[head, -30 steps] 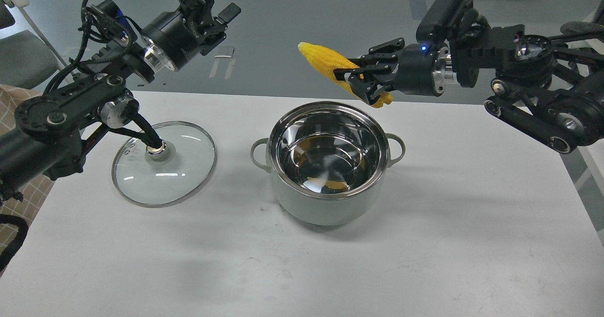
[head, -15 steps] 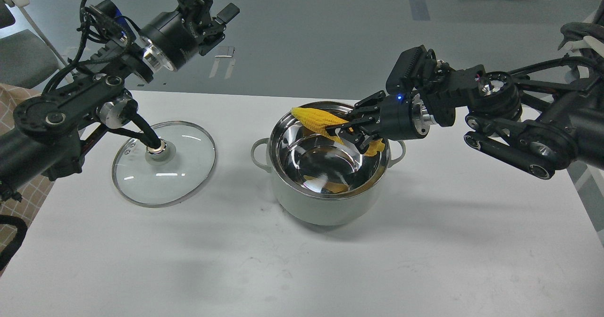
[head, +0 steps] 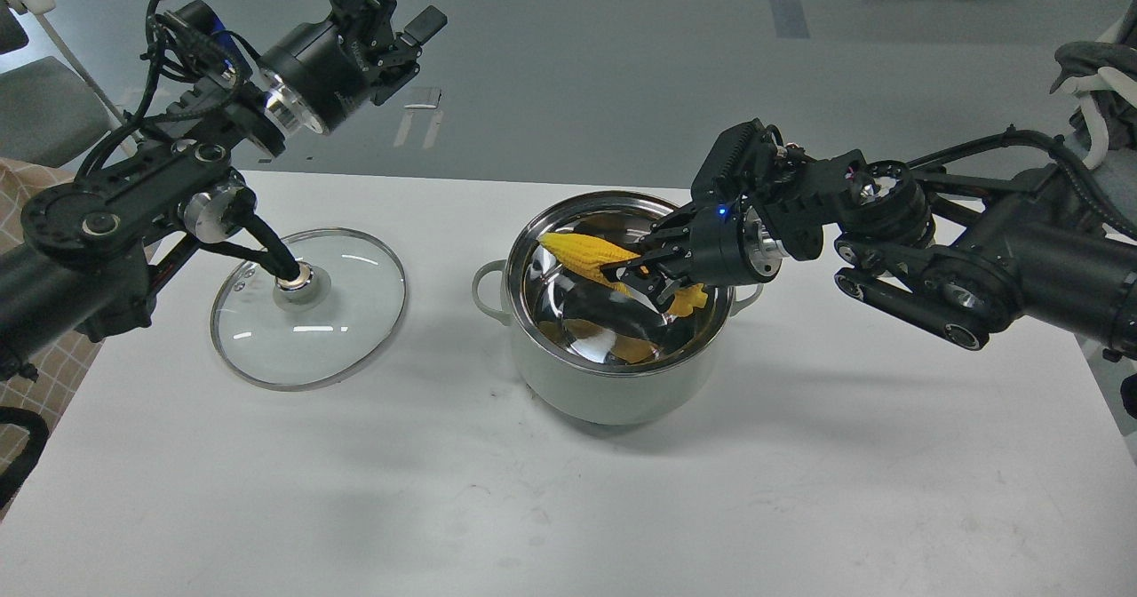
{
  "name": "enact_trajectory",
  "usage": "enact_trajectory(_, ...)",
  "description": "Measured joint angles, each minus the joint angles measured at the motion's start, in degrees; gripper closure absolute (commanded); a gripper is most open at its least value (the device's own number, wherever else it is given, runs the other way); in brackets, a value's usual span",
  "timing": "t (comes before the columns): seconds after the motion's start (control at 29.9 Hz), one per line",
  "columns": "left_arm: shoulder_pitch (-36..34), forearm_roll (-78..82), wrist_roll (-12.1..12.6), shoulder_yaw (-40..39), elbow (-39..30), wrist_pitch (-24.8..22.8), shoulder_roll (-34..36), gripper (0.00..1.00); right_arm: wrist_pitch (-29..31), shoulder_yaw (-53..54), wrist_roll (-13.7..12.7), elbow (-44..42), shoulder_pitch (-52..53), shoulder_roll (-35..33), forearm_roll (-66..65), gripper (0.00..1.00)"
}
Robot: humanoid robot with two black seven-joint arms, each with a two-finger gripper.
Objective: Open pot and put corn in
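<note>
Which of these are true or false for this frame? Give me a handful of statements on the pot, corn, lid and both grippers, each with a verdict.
1. The lid sits on the pot. False: it lies flat on the table, left of the pot.
2. The right gripper holds the corn. True.
3. The corn lies loose on the table. False: it is held within the pot's opening.
4. The left gripper is raised, away from the pot. True.
5. The left gripper holds the lid. False: it holds nothing.
</note>
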Motion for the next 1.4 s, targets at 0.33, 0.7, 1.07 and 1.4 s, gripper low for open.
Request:
enact_trajectory(0.33, 0.1, -0.1, 0.0, -0.1, -0.1, 0.0, 0.6, 0.05, -0.3, -0.1, 0.0, -0.4, -0.3, 0.5, 0.0, 0.36)
enact_trajectory(0.7, 0.1, -0.2, 0.0, -0.1, -0.1, 0.0, 0.7, 0.04, -0.8, 0.2, 0.0, -0.4, -0.5, 0.7, 0.2, 0.01)
enact_trajectory(1.07, 0.2, 0.0, 0.0, -0.1, 0.1, 0.4, 0.4, 0.02, -3.8, 9.2, 0.0, -3.8, -0.2, -0.8, 9.7, 0.00)
enact_trajectory(1.4, 0.3, -1.0, 0.0, -0.3, 1.2, 0.6, -0.3, 0.02, -7.2, 26.3, 0.0, -12.4, -1.9, -1.0, 27.9, 0.00)
